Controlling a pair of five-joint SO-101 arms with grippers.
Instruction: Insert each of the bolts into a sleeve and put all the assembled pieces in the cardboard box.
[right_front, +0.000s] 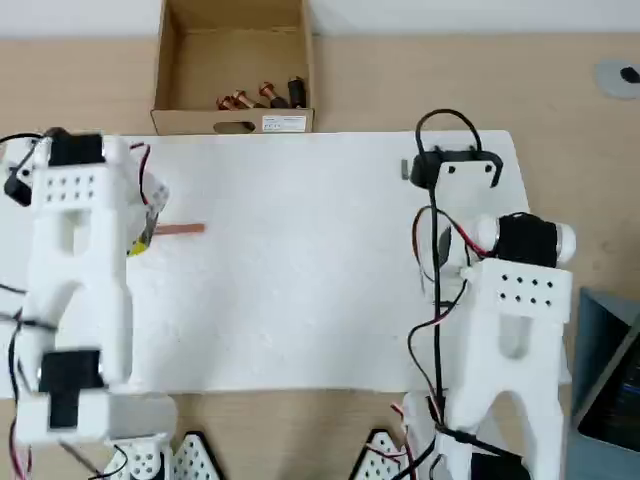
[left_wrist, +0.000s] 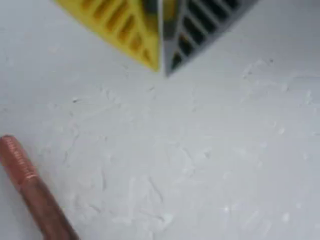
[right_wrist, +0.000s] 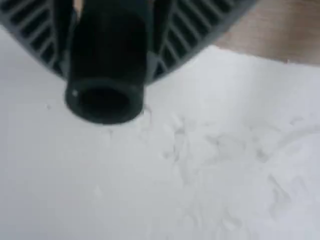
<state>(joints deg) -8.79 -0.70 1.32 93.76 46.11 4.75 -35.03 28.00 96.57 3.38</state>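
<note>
1. Left claw (left_wrist: 161, 62): the yellow finger and the grey finger meet at their tips with no gap I can make out. It holds nothing and hangs just above the white foam sheet (right_front: 300, 300).
2. Bolt (left_wrist: 30, 192): copper-coloured, threaded end visible. It lies flat on the foam, apart from the left claw's tips and not touching them. In the high view I see the same bolt (right_front: 180, 230) lying crosswise, just beside the left arm's claw end, on the side toward the middle of the sheet.
3. Right claw (right_wrist: 110, 60): clamped on a black sleeve (right_wrist: 105, 100), with grey ribbed fingers (right_wrist: 192, 35) pressed against both of its sides. The sleeve's open bore faces the wrist camera and its end sits close over the foam, near the sheet's edge where the wooden table (right_wrist: 280, 35) begins.
4. Cardboard box (right_front: 180, 120): it stands on the table against the far edge of the foam, nearer the left arm's side.
5. Assembled pieces (right_front: 255, 98): several copper bolts in dark sleeves lie together along the box's near wall. I cannot count them with certainty.
</note>
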